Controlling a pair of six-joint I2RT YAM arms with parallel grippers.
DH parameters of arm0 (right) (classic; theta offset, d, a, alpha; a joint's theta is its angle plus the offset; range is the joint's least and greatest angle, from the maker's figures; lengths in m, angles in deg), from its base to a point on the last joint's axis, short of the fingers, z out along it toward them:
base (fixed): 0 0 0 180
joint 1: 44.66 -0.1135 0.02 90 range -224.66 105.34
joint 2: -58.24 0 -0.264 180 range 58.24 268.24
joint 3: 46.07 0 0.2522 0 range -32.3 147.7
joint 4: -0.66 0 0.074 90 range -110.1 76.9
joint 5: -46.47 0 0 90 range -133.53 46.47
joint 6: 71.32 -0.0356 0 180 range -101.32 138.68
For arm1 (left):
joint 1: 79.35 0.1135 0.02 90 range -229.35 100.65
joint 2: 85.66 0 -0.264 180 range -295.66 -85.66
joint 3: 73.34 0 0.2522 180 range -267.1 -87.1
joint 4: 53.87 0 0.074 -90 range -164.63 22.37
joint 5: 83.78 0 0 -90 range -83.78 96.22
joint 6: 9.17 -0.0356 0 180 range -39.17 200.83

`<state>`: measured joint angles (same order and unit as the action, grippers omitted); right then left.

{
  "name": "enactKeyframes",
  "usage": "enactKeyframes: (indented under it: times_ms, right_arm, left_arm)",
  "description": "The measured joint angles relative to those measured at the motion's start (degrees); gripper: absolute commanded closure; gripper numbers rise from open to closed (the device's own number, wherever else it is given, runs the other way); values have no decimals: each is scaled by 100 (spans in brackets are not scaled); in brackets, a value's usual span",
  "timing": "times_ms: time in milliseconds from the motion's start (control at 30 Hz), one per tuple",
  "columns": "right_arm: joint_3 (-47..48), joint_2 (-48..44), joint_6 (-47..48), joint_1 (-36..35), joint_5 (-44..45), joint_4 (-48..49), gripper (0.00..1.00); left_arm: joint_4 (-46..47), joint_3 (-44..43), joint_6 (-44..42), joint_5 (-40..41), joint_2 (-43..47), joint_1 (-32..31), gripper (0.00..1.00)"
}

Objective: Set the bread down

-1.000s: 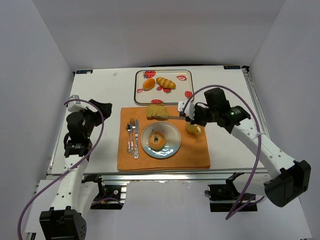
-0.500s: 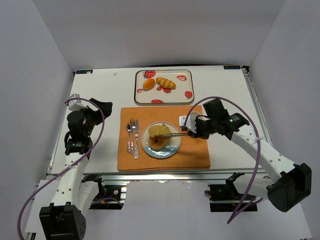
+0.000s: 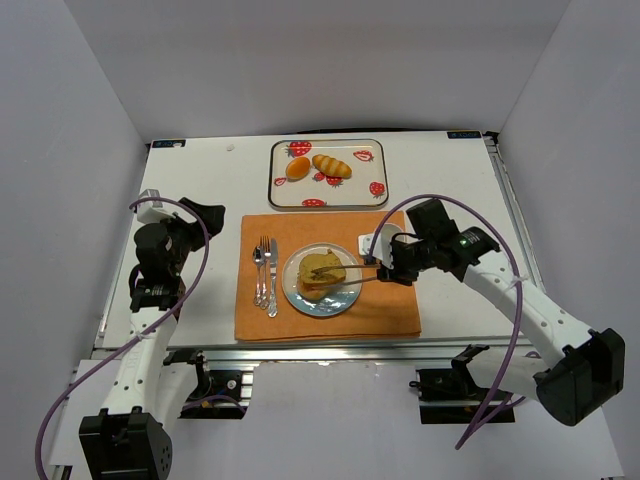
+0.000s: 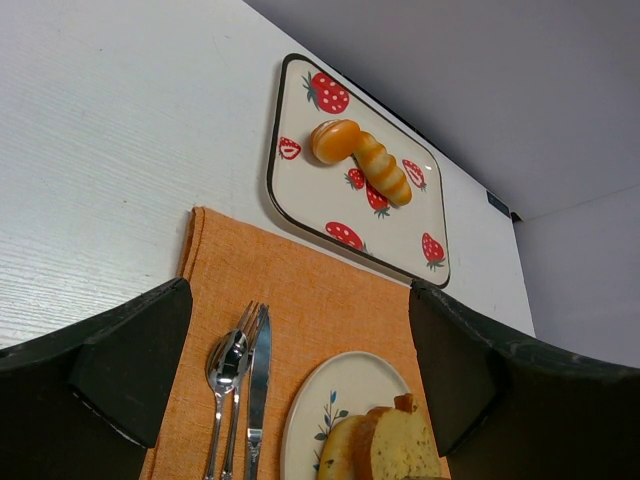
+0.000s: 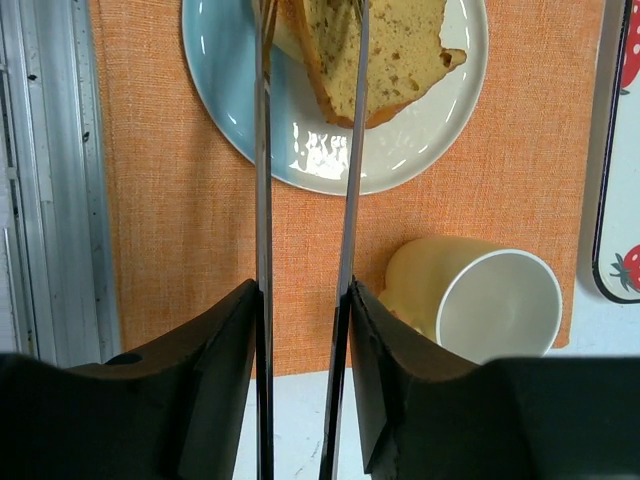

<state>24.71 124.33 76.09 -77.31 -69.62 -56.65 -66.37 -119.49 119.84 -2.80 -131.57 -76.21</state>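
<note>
No words, brands or numbers can be read in any view. Small dark labels sit at the counter's (image 3: pixel 200 200) far corners, at eleven and one o'clock in the top view, but whatever is printed on them is too small to read.

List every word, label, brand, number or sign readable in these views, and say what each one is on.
No text can be read in any view.
Small dark tag at the table's far left corner: too small to read.
Small dark tag at the table's far right corner: too small to read.
The tray carries only strawberry pictures, no words.
The plate carries a small leaf pattern, no words.
</note>
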Motion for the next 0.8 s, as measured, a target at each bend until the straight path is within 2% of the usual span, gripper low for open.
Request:
enactKeyframes:
  times_ms: [233, 433, 533, 567, 633, 733, 767, 800]
  right_arm:
    - [199, -127, -92, 0, -195, -103, 54]
    - [662, -225, -522, -2, -315, -83, 62]
    - [868, -221, -1075, 4, -199, 284, 78]
    - [931, -205, -1344, 39, -118, 433, 96]
    - [1043, -136, -1899, 260, 46, 802, 100]
    - [1108, 55, -2940, 1132, 369, 1541, 100]
    - [1106, 151, -3279, 1547, 511, 1816, 100]
    - [1099, 251, -3563, 1886, 671, 2024, 100]
  left_arm:
    - [0, 0, 0, 0, 0, 0, 2]
    - [0, 0, 0, 0, -2, 0, 2]
    - [0, -2, 2, -2, -7, 0, 2]
    - [0, -2, 0, -7, -13, 0, 3]
    - [-2, -2, 0, -20, -24, 0, 6]
    - [0, -4, 0, -70, -42, 0, 34]
    - [2, -4, 2, -98, -50, 0, 59]
    - [7, -4, 28, -127, -55, 0, 74]
